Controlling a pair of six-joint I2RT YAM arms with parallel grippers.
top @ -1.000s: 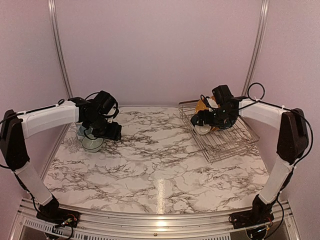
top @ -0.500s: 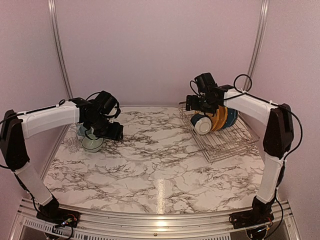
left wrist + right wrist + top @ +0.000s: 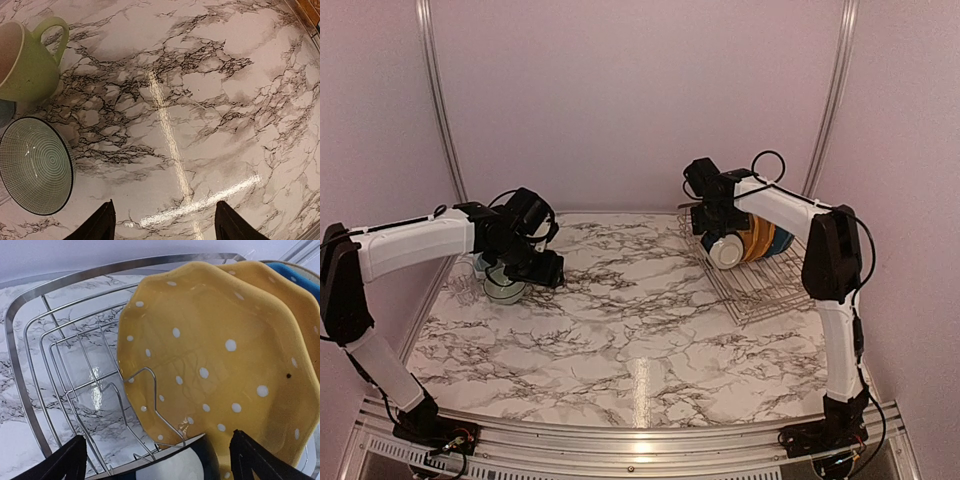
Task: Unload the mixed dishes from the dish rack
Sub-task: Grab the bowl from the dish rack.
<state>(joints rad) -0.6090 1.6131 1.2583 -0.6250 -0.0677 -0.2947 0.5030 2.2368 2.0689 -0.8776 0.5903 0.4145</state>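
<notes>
Top view first. Your left gripper (image 3: 542, 270) is hovering at the far left of the marble table (image 3: 640, 340), just to the right of the bowl (image 3: 502, 290). The bowl is sitting on the tabletop, well apart from the dish rack (image 3: 790, 285). The rack is lying at the far right and carrying dishes stood on edge. A white dish with a dark rim (image 3: 724, 252) is at the left end, then the mustard-yellow plates (image 3: 756, 240), then a blue plate (image 3: 781, 240) on the right. Your right gripper (image 3: 708, 222) is hanging over the rack's far left corner, just above those dishes. You cannot tell from up here whether it is touching them.

Now the left wrist view. The fingers (image 3: 102, 227) are standing wide apart with only bare marble between them, so that hand is released and gripping nothing. The bowl is sitting upright off to the left, showing fine rings inside and a dark rim. The pale-green mug (image 3: 25, 62) is standing upright just beyond it. A sliver of the light-blue mug (image 3: 4, 112) is peeking in at the edge between the two.

Over to the right wrist view. Those fingertips (image 3: 65, 462) are spread wide as well, released and clamping nothing. The white-dotted yellow plates are leaning in the rack's wire slots and filling the frame. The blue plate is showing behind them on the right, and the dark-rimmed dish is just showing low between the fingertips.
</notes>
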